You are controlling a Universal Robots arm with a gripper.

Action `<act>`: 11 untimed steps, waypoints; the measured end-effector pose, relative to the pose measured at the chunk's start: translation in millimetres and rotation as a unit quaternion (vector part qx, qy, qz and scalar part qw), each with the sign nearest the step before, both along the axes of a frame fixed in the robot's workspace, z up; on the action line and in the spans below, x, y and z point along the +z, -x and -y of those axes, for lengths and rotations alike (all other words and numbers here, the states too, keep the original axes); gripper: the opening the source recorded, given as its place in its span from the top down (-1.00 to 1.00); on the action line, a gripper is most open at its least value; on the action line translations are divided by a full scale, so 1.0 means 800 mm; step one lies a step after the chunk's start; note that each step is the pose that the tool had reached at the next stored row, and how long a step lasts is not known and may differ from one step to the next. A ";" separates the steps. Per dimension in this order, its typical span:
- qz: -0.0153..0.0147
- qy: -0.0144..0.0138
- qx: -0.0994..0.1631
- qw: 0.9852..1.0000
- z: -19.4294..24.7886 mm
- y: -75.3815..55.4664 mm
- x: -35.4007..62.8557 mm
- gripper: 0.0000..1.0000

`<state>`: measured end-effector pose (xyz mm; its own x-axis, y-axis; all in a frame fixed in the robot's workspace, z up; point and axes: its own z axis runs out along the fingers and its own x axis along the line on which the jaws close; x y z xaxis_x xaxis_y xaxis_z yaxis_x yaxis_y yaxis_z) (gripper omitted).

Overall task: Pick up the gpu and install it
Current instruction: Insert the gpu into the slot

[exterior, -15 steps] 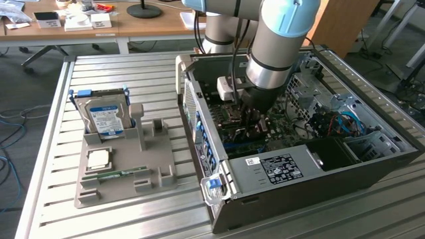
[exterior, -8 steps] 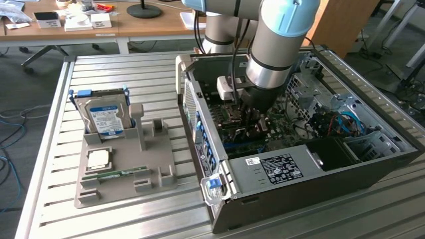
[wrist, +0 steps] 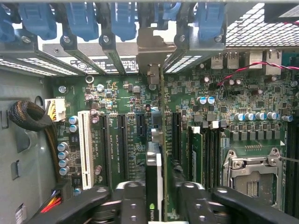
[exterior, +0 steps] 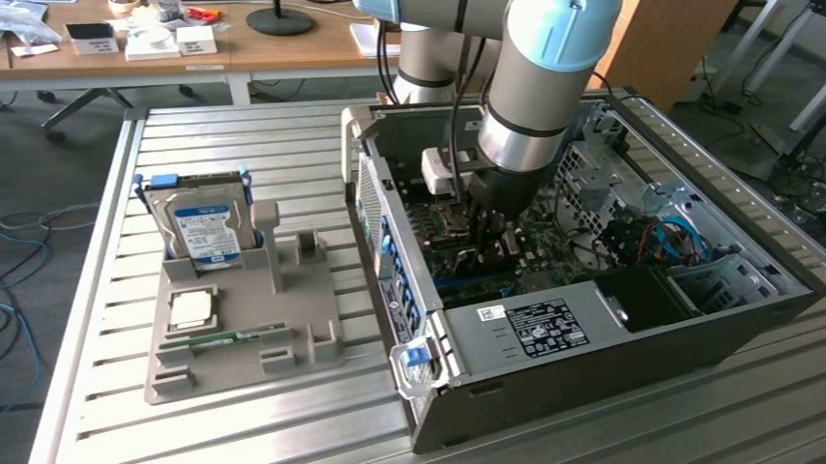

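While desks crowd the room behind the slatted metal table [exterior: 258, 135], the arm reaches straight down into the open computer case [exterior: 722, 329], its gripper [wrist: 159, 198] closing around the edge-on gpu [wrist: 153, 177] above the motherboard [wrist: 224, 93].

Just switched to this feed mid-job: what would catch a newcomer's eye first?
The arm reaching down into the open computer case, with the gripper closing around the gpu edge-on above the green motherboard. In the exterior view's left, a hard drive stands in a grey holder.

I'm watching from above the open black computer case [exterior: 620, 319]; my wrist camera is looking closely at its green motherboard [wrist: 219, 126], shared by both views.
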<state>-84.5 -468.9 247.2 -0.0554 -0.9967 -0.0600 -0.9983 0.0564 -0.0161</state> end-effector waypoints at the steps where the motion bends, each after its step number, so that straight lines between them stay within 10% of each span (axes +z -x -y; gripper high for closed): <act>1: 0.000 0.000 0.000 1.000 0.0001 0.000 0.000 0.36; 11: 0.000 0.000 0.000 1.000 0.0000 0.000 0.000 0.47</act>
